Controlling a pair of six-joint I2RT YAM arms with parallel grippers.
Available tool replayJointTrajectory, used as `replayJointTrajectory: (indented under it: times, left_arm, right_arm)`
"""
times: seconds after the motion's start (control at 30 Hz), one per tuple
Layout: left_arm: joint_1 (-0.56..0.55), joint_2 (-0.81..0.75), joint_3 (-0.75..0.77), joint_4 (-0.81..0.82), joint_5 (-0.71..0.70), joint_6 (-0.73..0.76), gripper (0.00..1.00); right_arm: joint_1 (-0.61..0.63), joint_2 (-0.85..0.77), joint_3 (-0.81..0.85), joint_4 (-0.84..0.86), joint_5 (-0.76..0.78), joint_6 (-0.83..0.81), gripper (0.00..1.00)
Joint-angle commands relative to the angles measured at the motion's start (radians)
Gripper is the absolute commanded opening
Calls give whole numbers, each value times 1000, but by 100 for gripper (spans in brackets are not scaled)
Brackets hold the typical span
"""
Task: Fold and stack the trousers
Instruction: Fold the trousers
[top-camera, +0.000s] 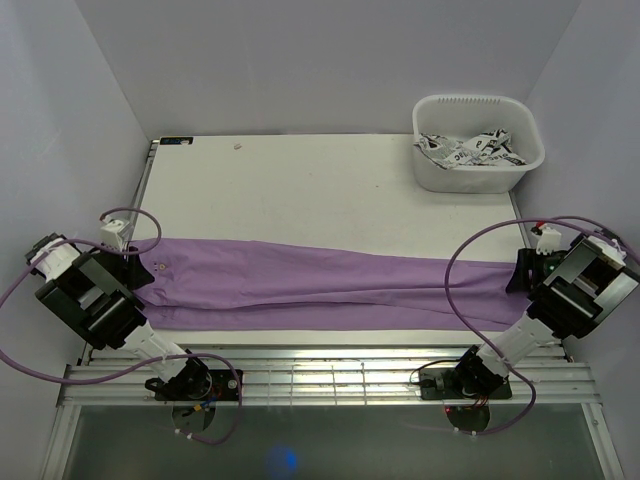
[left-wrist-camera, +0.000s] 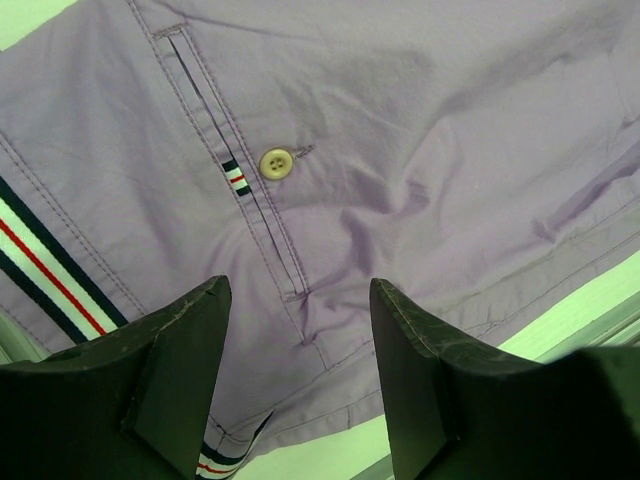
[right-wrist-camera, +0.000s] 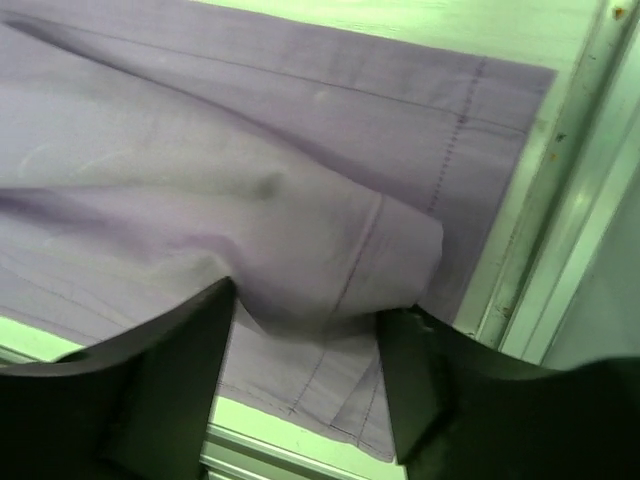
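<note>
The lilac trousers lie stretched across the near part of the table, waist at the left and hems at the right. My left gripper hovers over the waist end with its jaws open. In the left wrist view the left gripper is above a back pocket with a pale button and a striped waist trim. My right gripper is over the hem end. In the right wrist view the right gripper is open, with a puffed hem fold lying just beyond its fingertips.
A white plastic basket holding black-and-white patterned cloth stands at the back right corner. The table's right metal edge runs close beside the hems. A metal rail runs along the near edge by the arm bases.
</note>
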Motion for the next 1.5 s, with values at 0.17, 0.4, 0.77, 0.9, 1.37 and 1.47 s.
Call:
replayJointTrajectory:
  times: [0.17, 0.4, 0.77, 0.9, 1.37, 1.47]
  left_arm:
    - [22, -47, 23, -78, -3, 150, 68]
    - [30, -71, 43, -170, -110, 448, 68]
    - [30, -165, -110, 88, -235, 583, 73]
    - [30, -154, -32, 34, -226, 580, 73]
    - [36, -97, -4, -87, -266, 675, 75]
    - [36, -99, -41, -99, -278, 694, 75]
  right_arm:
    - [-9, 57, 88, -203, -109, -86, 29]
    - [-9, 62, 218, -289, -63, -85, 8]
    - [-4, 103, 306, -340, 34, -76, 8]
    - [-3, 109, 329, -340, 71, -73, 8]
    - [26, 122, 355, -341, 134, -79, 8]
    - [35, 120, 357, -340, 137, -77, 8]
